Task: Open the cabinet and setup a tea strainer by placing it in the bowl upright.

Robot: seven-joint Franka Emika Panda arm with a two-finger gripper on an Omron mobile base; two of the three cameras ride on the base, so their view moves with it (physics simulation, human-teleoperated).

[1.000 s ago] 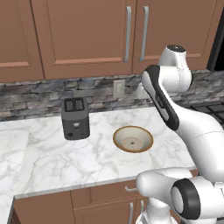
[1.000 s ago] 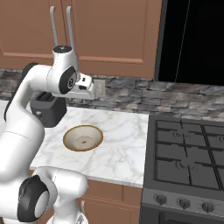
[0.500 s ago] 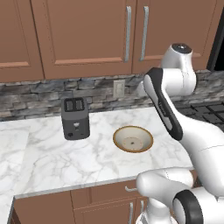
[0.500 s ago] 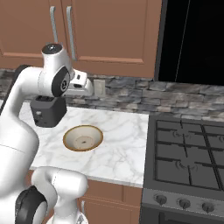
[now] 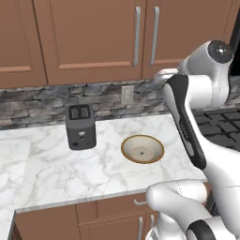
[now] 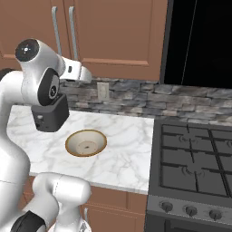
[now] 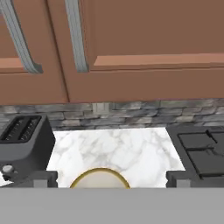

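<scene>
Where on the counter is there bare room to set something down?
Bare marble left of and in front of the dark grey two-slot toaster, and between the beige speckled brown-rimmed bowl and the black stove. Tightest between toaster and bowl.

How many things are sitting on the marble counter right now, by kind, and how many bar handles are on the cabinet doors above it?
Bowls: 1, the bowl
Toasters: 1, the toaster
Cabinet bar handles: 2, the left handle and the right handle
Total: 4
</scene>
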